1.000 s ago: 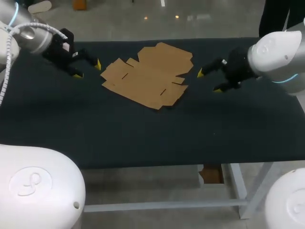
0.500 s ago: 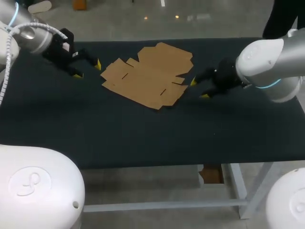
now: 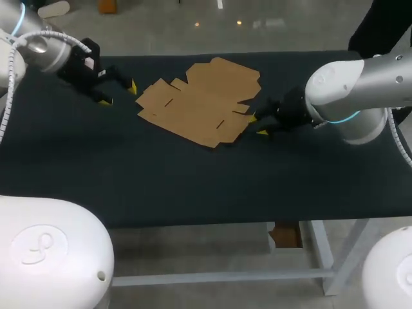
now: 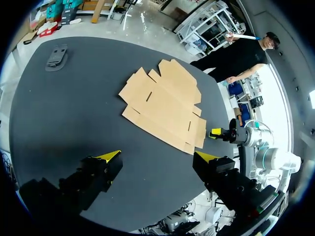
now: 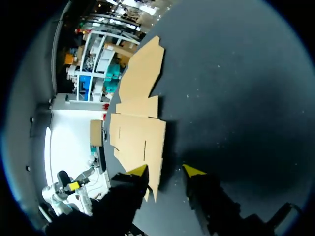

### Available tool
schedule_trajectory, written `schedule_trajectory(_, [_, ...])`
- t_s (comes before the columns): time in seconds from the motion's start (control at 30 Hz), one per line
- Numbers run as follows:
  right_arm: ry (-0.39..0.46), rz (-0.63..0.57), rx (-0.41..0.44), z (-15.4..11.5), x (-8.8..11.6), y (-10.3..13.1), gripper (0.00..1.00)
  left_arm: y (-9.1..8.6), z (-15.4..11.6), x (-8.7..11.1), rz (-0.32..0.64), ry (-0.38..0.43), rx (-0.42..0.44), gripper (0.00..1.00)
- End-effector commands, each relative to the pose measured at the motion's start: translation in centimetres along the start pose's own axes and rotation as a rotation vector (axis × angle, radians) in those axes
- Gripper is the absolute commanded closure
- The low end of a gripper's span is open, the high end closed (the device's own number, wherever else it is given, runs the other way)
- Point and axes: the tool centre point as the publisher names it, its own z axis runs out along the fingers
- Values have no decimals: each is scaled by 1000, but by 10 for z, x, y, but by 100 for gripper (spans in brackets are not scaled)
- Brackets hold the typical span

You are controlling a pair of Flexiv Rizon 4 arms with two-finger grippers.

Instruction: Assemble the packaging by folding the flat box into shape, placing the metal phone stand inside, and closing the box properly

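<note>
Flat box (image 3: 199, 102) lay unfolded, with the right gripper (image 3: 257, 125) closing at its edge and the left gripper (image 3: 118, 94) open near the opposite side. Only the left wrist cam caught the phone stand (image 4: 56, 55), well ahead of that gripper.

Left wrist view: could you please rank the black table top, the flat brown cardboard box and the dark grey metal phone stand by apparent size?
1. Black table top, by far the largest.
2. Flat brown cardboard box.
3. Dark grey metal phone stand, smallest, by a margin too wide for camera distance to explain.
</note>
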Motion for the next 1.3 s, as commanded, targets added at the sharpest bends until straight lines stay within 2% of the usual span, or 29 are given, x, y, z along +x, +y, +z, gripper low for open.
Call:
schedule_trajectory(0.03, [19,8,0,18,-4,3,55,0,-1,1,-1,-6,-3,0])
schedule_trajectory(0.23, [58,-1,3,26,0,10,58,0,-1,1,-1,-6,-3,0])
schedule_trajectory(0.37, [68,0,9,34,1,14,64,0,-1,1,-1,-6,-3,0])
schedule_trajectory(0.5, [77,4,10,39,3,14,77,0,-1,1,-1,-6,-3,0])
schedule_trajectory(0.6, [87,-2,9,40,6,13,100,0,-1,1,-1,-6,-3,0])
schedule_trajectory(0.83, [116,-21,28,39,6,12,100,0,-1,1,-1,-6,-3,0])
schedule_trajectory(1.3, [223,-50,113,14,1,-2,100,0,-1,1,-1,-6,-3,0])
